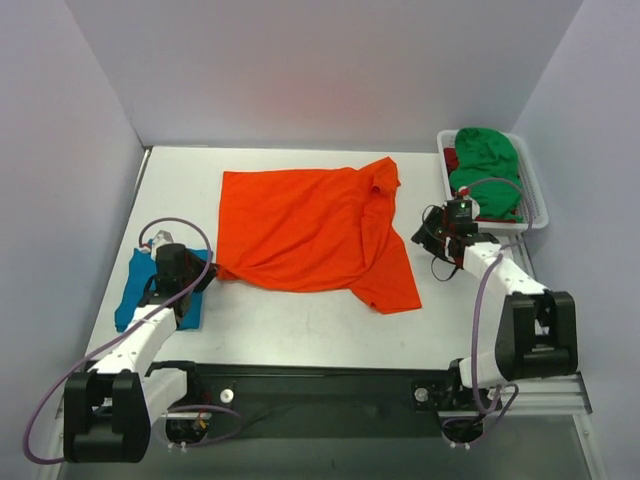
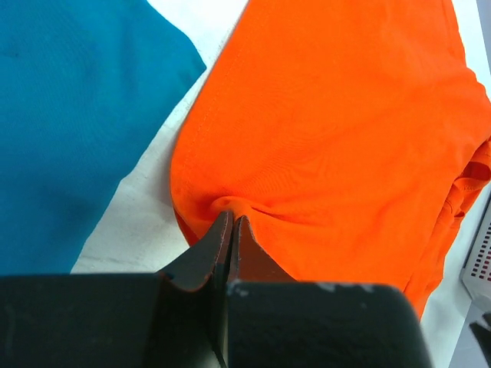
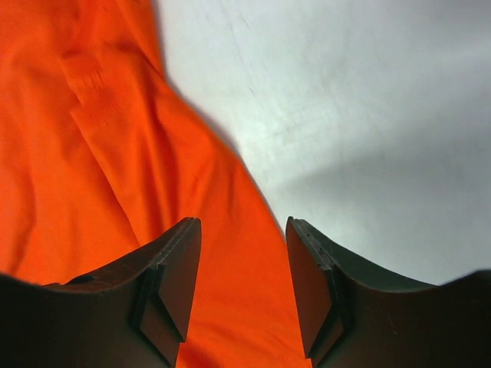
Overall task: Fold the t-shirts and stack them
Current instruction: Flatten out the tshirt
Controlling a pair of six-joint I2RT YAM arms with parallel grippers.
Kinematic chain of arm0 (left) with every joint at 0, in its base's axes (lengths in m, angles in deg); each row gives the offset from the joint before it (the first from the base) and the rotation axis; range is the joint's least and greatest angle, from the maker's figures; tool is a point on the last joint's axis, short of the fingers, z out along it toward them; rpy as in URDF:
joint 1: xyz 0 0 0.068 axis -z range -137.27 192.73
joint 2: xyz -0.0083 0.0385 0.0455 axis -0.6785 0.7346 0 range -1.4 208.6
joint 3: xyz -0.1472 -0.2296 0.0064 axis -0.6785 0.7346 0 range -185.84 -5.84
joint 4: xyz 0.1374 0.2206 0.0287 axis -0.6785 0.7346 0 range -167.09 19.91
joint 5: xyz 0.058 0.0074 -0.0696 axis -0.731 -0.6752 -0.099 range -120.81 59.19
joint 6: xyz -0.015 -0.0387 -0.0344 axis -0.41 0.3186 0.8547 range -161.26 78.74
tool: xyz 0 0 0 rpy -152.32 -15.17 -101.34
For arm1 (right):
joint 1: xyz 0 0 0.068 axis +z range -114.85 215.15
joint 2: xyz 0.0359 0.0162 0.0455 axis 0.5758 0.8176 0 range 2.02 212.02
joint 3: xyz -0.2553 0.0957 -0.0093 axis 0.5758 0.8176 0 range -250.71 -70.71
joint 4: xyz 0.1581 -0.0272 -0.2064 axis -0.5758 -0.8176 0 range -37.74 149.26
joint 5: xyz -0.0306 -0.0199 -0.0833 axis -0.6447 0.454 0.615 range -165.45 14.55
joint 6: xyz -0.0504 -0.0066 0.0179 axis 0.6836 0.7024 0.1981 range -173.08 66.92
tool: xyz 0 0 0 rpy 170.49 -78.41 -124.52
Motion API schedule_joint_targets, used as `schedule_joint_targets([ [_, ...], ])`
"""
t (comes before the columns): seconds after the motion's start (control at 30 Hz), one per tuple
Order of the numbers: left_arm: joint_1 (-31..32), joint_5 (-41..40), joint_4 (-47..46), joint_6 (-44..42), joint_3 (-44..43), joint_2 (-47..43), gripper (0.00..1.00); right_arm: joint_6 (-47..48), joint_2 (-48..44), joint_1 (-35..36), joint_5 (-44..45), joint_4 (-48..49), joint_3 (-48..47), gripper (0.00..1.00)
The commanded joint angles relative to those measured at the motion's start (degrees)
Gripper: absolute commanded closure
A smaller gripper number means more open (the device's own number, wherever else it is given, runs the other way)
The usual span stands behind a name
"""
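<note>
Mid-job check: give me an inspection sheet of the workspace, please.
Surface: white table, no spills seen.
Job's things: orange t-shirt spread rumpled at centre; teal t-shirt looks folded, left; green t-shirt atop dark red t-shirt, far right.
Clutter: white basket holding those two.
Grippers: left gripper shut on orange t-shirt's edge; right gripper open, empty, over its other side.
Cables: purple cables loop at both arms.
Surroundings: pale walls on three sides.

The left gripper (image 2: 230, 218), out toward 1 o'clock, is pinched tight on the orange t-shirt (image 2: 330, 138). The right gripper (image 3: 243, 230) points toward 10 o'clock, jaws parted.
</note>
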Motion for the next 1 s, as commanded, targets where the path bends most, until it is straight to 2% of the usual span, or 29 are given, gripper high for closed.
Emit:
schedule_joint_targets([
  [0.0,-0.2,-0.3,0.7,-0.8,-1.6,-1.5,1.00,2.6,8.0,0.4,1.3,0.4,-6.8,0.54],
  [0.2,-0.2,0.2,1.4,-0.5,-0.9,-2.9,1.00,3.2,19.4,2.2,1.4,0.1,-15.7,0.63],
  [0.57,-0.2,0.2,2.4,-1.0,-1.7,-3.0,1.00,2.9,25.6,6.1,3.2,-1.9,-18.3,0.63],
  [0.67,-0.2,0.2,2.6,-1.1,-1.6,-3.4,1.00,2.3,24.8,6.0,4.2,-2.5,-17.0,0.71],
  [0.8,-0.2,0.2,3.3,-1.1,-1.6,-4.4,1.00,0.3,21.1,4.6,5.8,-3.3,-12.4,0.94],
  [0.9,-0.2,0.2,3.5,-1.2,-1.6,-4.6,1.00,-1.2,15.9,2.5,5.8,-3.2,-6.7,1.00],
  [0.97,-0.2,0.2,3.6,-1.4,-1.4,-4.7,1.00,-2.5,10.7,0.5,5.4,-3.1,-1.5,1.00],
])
